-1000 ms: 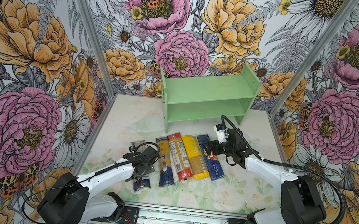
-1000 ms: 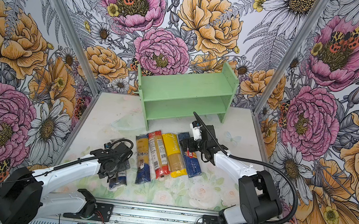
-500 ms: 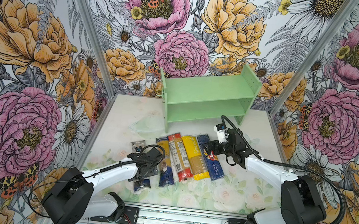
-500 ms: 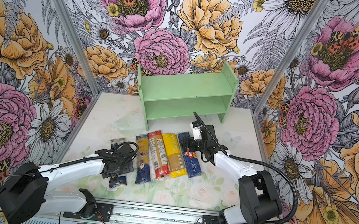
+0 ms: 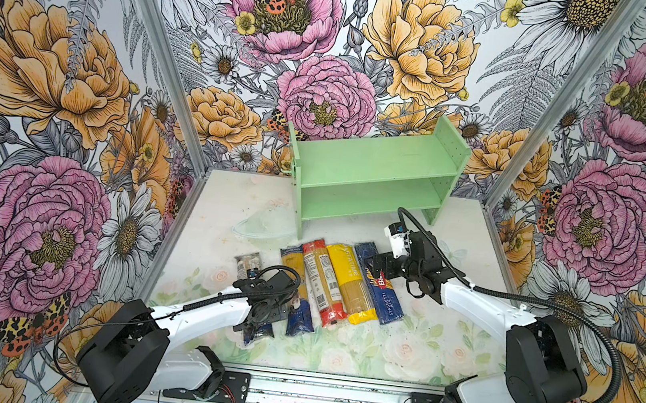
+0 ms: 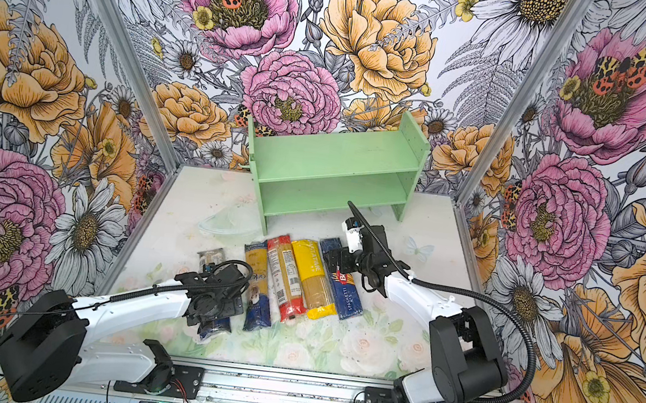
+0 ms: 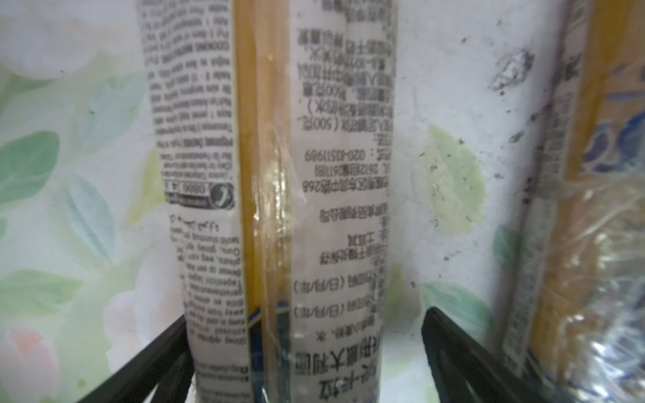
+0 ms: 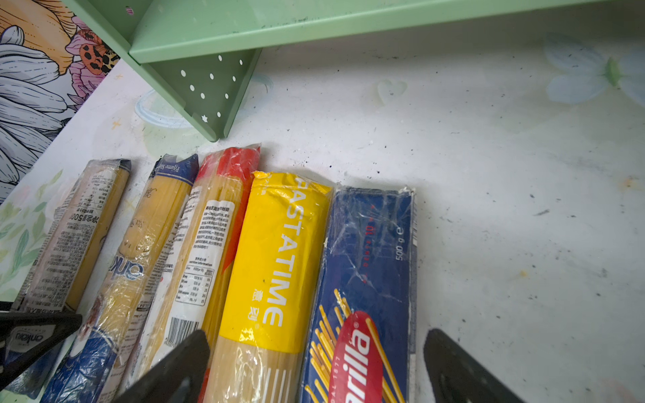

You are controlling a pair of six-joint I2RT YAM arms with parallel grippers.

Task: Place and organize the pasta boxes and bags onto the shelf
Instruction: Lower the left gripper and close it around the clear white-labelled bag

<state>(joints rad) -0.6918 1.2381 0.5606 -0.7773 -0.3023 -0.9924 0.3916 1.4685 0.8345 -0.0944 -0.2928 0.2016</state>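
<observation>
Left gripper [image 7: 305, 315] is edging slightly sideways toward the row and settling low over the outermost clear bag [image 7: 279, 174]. Its fingers are spread wide, one on each side of the bag, not yet pinching.

Right gripper [image 8: 317, 335] is staying where it was a second ago. Jaws apart, hovering above the Barilla box [image 8: 370, 251]; touching nothing.

The row of packs [image 5: 328, 282] is lying side by side on the table [image 5: 442, 342], just in front of the shelf [image 5: 376, 163]. Both tiers are bare.

Reading: the left is lining up the first pick, with nothing shelved so far. The right's span is looking wide enough for one pack.
</observation>
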